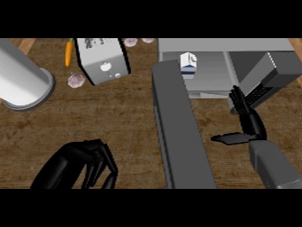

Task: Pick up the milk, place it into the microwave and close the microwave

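Note:
The milk carton [188, 64], white with a blue band, stands upright inside the open microwave [245, 45] at the back right. The microwave's dark grey door [179, 133] swings out toward me, running down the middle of the view. My right hand [246, 119] is to the right of the door, just in front of the microwave's opening, fingers straight and thumb spread, holding nothing. It is apart from the carton. My left hand [81, 166] rests at the lower left, fingers relaxed and hanging down, empty.
A large grey cylinder [13, 75] lies at the left. A white box [104, 60] stands at the back centre, with a carrot [68, 52] and garlic bulbs [76, 80] beside it. The wooden counter [114, 115] spreads between them.

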Robot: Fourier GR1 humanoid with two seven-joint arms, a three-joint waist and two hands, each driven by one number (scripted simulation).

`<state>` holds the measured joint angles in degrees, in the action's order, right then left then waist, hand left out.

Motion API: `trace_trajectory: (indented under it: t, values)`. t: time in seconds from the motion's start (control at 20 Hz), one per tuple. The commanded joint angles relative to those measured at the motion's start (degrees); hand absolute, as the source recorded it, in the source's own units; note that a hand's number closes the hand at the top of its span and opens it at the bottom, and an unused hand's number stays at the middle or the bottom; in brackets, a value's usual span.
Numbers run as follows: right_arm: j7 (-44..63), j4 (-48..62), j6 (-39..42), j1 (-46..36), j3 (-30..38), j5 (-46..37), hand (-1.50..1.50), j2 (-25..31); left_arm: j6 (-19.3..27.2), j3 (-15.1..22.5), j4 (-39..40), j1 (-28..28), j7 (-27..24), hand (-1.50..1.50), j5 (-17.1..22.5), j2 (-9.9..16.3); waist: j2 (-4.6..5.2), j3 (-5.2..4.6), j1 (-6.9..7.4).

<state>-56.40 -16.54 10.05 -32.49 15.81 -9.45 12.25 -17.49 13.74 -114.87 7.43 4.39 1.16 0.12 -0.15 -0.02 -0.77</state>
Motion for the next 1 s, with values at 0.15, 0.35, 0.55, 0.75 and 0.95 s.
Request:
trace_trajectory:
  t: [0.15, 0.35, 0.55, 0.75, 0.95]
  values:
    - [-0.90, -9.77, 7.34, 9.02, -0.95, 2.55, -1.50, 3.58, 4.62, 8.26, 8.77, -8.09, -3.38, 1.50, -7.57, -0.12, -0.29, -0.08, -1.07]
    - [0.19, -16.42, 11.07, 14.53, -2.19, 3.94, -1.50, 5.79, 6.72, 9.35, 20.48, -14.58, -5.76, 1.50, -6.51, -0.12, -0.17, -0.12, -1.62]
    - [-0.36, -22.85, 10.75, 20.27, -3.32, 5.16, -1.50, 5.72, 9.70, 14.94, 28.81, -19.86, -4.42, 1.50, -8.98, -0.12, -0.05, -0.08, -1.47]
    - [-1.12, -29.22, 12.14, 24.31, -5.33, 5.69, -1.50, 7.33, 17.51, 18.83, 42.79, -21.74, -14.83, 1.50, -8.60, -0.12, 0.18, -0.15, -2.40]
    - [1.02, -34.00, 16.99, 24.43, -6.42, 9.09, -1.50, 8.76, 24.85, 22.85, 50.16, -27.51, -18.08, 1.50, -6.65, -0.11, 0.37, -0.18, -3.40]
